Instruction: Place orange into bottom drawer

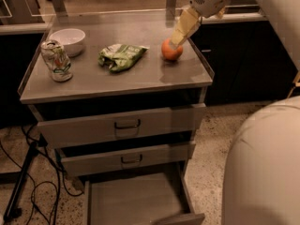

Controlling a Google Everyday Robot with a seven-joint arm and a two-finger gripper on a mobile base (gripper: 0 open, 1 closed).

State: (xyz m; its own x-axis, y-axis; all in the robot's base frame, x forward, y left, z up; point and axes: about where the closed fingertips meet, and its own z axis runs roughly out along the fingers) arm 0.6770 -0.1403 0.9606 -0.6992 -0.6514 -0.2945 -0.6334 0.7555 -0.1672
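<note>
orange [171,51] near the tabletop's [140,78] right edge | pincer [176,41] well above it — open or closed, cannot tell | bottom drawer [136,198] stands open

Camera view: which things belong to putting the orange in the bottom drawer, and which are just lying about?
Job: orange on the cabinet top; gripper well above the orange's upper right; bottom drawer, pulled open.
Lying about: white bowl; can; green snack bag.
</note>
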